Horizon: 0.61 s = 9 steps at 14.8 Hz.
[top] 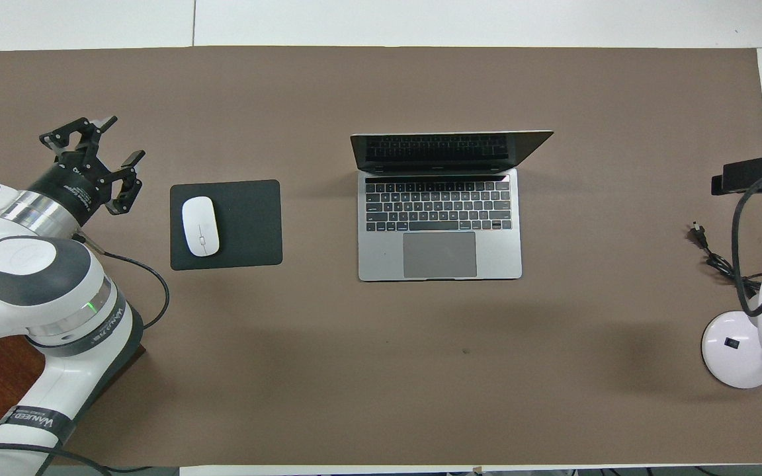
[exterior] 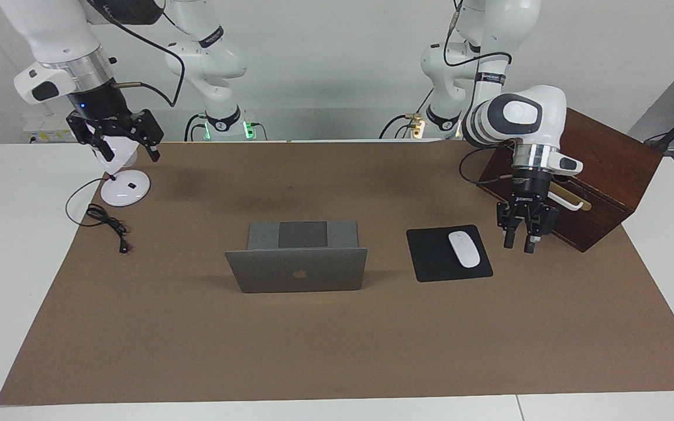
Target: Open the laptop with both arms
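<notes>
The laptop [exterior: 297, 257] sits open in the middle of the brown mat [exterior: 337, 351] on my surface, lid upright, keyboard facing me. My left gripper [exterior: 522, 245] hangs empty, fingers apart, between the mouse pad [exterior: 430, 257] with its white mouse [exterior: 464, 248] and the wooden box [exterior: 594, 158]. My right gripper [exterior: 123, 146] hovers wide open, empty, near the desk lamp [exterior: 124, 188].

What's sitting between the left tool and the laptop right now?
The black mouse pad with the white mouse on it lies between the left tool and the laptop, clearest in the overhead view.
</notes>
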Motion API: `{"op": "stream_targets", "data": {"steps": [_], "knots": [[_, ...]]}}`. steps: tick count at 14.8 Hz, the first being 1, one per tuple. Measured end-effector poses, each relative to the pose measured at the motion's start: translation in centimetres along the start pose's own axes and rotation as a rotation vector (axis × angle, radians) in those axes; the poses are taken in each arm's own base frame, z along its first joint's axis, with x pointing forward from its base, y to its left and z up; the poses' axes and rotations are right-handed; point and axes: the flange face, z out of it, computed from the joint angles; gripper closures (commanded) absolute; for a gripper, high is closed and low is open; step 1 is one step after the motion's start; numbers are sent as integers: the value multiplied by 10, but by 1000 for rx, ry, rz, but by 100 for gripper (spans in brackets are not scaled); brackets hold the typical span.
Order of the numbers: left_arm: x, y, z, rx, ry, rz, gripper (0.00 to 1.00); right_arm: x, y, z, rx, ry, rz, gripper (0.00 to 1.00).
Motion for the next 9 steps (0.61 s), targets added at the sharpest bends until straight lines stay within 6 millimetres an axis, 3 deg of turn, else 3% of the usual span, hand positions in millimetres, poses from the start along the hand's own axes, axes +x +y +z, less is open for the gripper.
{"op": "stream_targets", "data": {"steps": [3, 6, 9], "knots": [[13, 14, -3, -18, 21, 40, 8, 5, 1, -11, 0, -11, 2, 0], [18, 25, -2, -11, -7, 89, 0, 9, 12, -10, -1, -9, 22, 0], [31, 43, -4, 9, -42, 177, 0, 10, 19, -11, -3, -7, 34, 0]]}}
